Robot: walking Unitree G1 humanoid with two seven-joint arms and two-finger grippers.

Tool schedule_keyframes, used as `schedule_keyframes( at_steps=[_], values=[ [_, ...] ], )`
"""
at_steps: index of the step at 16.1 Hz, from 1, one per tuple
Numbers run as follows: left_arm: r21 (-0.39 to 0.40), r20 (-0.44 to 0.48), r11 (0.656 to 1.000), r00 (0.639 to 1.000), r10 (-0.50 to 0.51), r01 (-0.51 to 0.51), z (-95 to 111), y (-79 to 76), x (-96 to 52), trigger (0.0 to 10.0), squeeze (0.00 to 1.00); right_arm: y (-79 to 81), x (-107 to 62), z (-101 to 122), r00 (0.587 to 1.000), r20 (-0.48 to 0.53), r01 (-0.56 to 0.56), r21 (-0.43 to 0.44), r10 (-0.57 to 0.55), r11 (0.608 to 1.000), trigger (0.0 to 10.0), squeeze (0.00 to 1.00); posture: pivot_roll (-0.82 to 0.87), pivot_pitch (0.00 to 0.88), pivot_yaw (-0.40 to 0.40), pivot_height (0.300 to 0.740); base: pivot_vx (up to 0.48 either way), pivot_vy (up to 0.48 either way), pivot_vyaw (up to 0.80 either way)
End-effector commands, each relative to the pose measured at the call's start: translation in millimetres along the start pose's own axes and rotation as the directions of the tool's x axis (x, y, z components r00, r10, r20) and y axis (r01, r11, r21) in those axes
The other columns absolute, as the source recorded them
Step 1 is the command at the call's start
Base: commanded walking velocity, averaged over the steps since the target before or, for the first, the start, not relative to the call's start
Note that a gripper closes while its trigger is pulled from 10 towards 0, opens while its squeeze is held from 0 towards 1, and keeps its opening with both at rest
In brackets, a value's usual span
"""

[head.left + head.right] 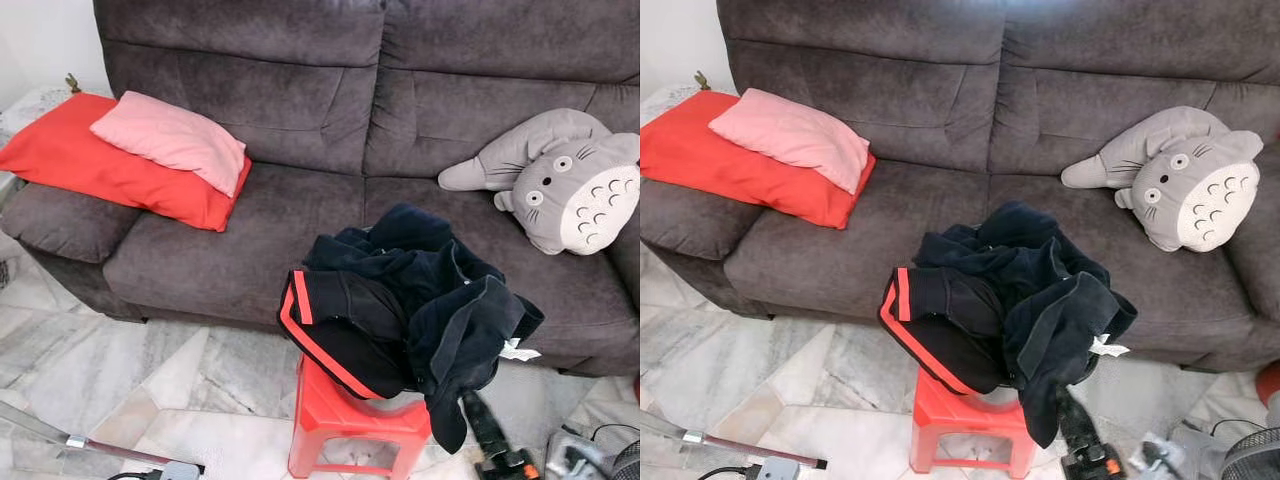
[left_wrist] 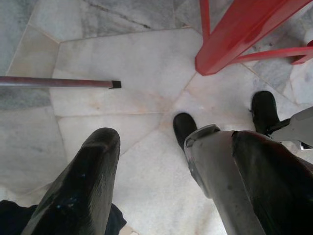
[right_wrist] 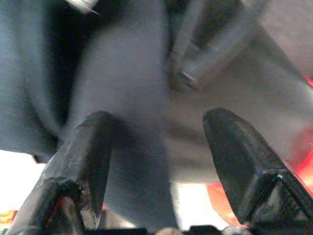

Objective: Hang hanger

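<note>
- A dark grey sofa [image 1: 330,120] runs across the back of the room, standing on a floor [image 1: 150,380] of pale marble tiles with grey veining.
- On the sofa's left end a pink pillow [image 1: 172,138] lies on top of a red pillow [image 1: 110,165]; a grey plush toy [image 1: 560,175] leans at the right end.
- A red plastic stool [image 1: 350,420] stands on the floor just in front of the sofa, and a heap of dark clothes [image 1: 400,295] with red stripes is piled on it, spilling over its edge and resting against the seat cushion.
- I cannot make out a hanger anywhere among the clothes or on the floor.
- The right gripper [image 3: 156,147] is up close to blurred grey fabric, its two black fingers spread wide with nothing pinched between them; from the head view it sits low beside the stool's right side, under the hanging cloth.
- The left gripper [image 2: 146,147] hangs over the tiles near a stool leg, fingers well apart and holding nothing.
- A thin dark rod [image 2: 58,82] lies on the floor near it.
</note>
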State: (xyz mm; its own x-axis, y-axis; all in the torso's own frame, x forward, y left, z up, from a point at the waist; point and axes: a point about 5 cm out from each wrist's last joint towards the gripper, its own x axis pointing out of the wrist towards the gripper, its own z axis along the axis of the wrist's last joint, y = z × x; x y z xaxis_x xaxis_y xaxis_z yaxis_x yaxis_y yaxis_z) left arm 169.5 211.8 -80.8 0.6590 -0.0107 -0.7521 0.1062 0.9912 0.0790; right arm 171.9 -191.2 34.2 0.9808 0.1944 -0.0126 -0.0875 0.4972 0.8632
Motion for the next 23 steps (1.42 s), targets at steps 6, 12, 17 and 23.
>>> schedule_keyframes(
  at_steps=[6,12,17,23],
  values=[
    [0.016,-0.041,1.0,0.999,0.007,-0.007,-6.5,0.3,-1.2,10.0,0.0,3.6,16.7,1.9,0.992,-0.033,-0.124,0.017,0.124,0.992,10.0,0.0,-0.09,0.139,0.01,0.74,0.0,0.0,0.0],
    [0.023,-0.044,1.0,0.999,0.003,-0.002,-8.3,-0.1,-1.9,10.0,0.0,28.5,-2.2,-10.2,0.963,-0.07,-0.258,0.047,0.261,0.965,10.0,0.0,-0.1,0.149,0.015,0.74,0.0,0.0,0.0],
    [0.027,-0.045,1.0,0.999,-0.004,0.005,-9.3,1.1,-2.6,10.0,0.0,36.1,-6.6,-6.8,0.947,-0.112,-0.301,0.013,0.3,0.954,10.0,0.0,-0.1,0.152,0.015,0.74,0.0,0.0,0.0],
    [0.031,-0.05,0.999,0.999,-0.019,0.02,-8.6,-3.0,-1.5,10.0,0.0,40.1,-8.3,-20.6,0.9,-0.256,-0.365,-0.003,0.352,0.931,10.0,0.0,-0.1,0.147,0.014,0.74,0.0,0.0,0.0]
  ],
)
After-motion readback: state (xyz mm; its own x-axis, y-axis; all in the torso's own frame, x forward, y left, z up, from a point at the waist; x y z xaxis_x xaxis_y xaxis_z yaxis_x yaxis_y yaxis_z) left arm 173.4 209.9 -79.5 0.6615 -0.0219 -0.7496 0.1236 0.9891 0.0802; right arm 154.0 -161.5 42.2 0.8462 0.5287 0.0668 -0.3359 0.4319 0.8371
